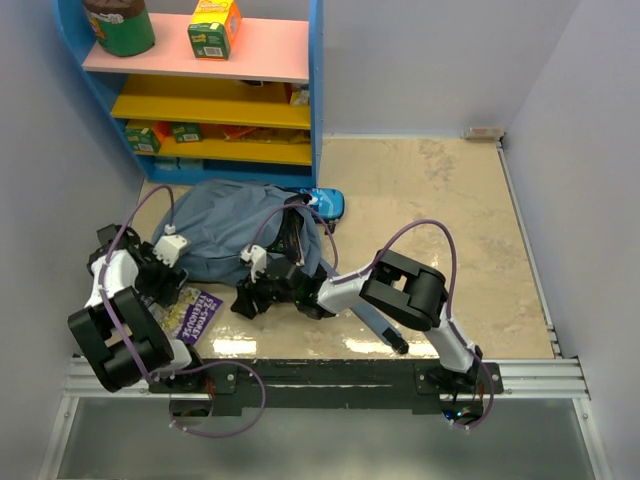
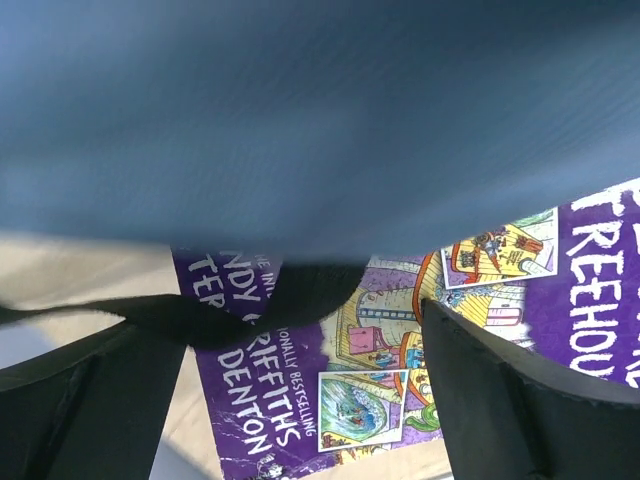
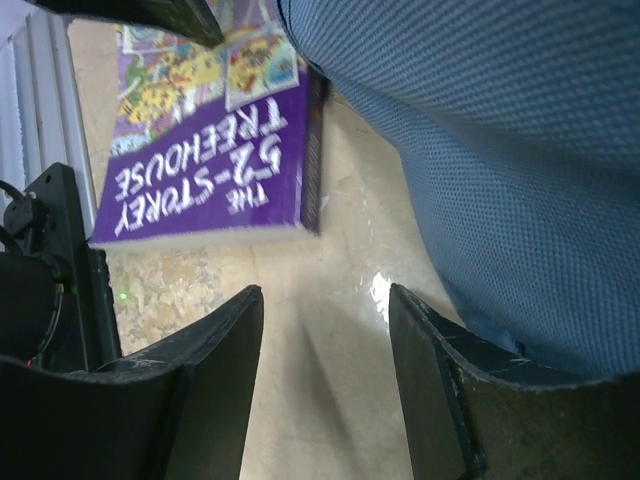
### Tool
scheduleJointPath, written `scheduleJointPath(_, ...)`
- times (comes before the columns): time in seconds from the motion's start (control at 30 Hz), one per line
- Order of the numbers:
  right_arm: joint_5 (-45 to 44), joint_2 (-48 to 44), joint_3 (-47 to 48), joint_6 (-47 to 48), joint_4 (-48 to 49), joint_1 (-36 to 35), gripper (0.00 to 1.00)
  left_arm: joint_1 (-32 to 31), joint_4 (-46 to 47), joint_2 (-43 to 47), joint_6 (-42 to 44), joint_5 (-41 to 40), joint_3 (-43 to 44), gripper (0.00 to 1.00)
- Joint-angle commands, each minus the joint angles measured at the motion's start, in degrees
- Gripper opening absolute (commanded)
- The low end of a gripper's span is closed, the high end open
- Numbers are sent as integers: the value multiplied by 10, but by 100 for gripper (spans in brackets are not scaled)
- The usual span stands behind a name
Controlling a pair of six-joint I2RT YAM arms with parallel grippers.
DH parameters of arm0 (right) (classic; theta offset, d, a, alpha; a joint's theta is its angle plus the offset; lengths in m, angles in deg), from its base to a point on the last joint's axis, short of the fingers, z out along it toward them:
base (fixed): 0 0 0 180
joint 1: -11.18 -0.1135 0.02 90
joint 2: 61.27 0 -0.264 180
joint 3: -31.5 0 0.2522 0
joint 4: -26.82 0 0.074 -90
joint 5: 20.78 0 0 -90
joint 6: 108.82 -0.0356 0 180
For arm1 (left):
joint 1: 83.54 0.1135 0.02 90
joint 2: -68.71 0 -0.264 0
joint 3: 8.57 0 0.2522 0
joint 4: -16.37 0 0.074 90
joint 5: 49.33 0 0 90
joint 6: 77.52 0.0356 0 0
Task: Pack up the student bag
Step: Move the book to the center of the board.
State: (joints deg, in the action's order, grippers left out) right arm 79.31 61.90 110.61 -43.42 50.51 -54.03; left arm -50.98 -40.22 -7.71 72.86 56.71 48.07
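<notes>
A beige marbled tabletop (image 1: 440,220) sits between pale lilac walls, with a metal rail (image 1: 350,372) along its near edge where both arms are bolted. Just beyond the rail at the left lies a purple book (image 1: 192,312) flat on the surface. The left gripper (image 2: 300,400) hangs over it with its jaws spread wide and a loose black strap between them. The right gripper (image 3: 325,370) sits low by the table, jaws parted and gripping nothing. Behind the book the student bag (image 1: 225,225) slumps on the tabletop, its edge overhanging the book. A glossy blue pencil case (image 1: 328,203) lies at its far right corner, and a blue shelf unit (image 1: 315,100) stands beyond, with a green jar (image 1: 120,25) and a carton (image 1: 213,27) on top.
</notes>
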Motion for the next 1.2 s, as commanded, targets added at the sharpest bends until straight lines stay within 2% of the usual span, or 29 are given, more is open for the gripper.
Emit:
scheduleJointPath(0.0,1,-39,-16,-10,26,4,57,-38,-41,14,-46,70,-32,100)
scheduleJointPath(0.27,-8,-52,-45,17,40,3,58,-38,-203,35,11,127,22,100)
scheduleJointPath(0.43,-60,-117,-103,41,37,3,59,-40,-248,40,54,143,19,100)
scheduleJointPath(0.63,-139,-225,-175,67,10,-15,59,-39,-326,41,121,182,55,100)
scheduleJointPath(0.73,-160,-248,-182,68,-18,-39,59,-33,-306,31,114,151,80,100)
scheduleJointPath(0.93,-154,-247,-205,43,-19,-50,53,51,-192,-11,69,75,134,100)
scheduleJointPath(1.03,-155,-252,-206,40,-26,-51,50,59,-100,7,69,-14,78,100)
scheduleJointPath(1.07,-155,-255,-207,39,-26,-51,49,58,-53,15,79,-31,59,100)
scheduleJointPath(1.17,-157,-258,-209,37,-31,-52,48,46,4,42,88,-68,0,100)
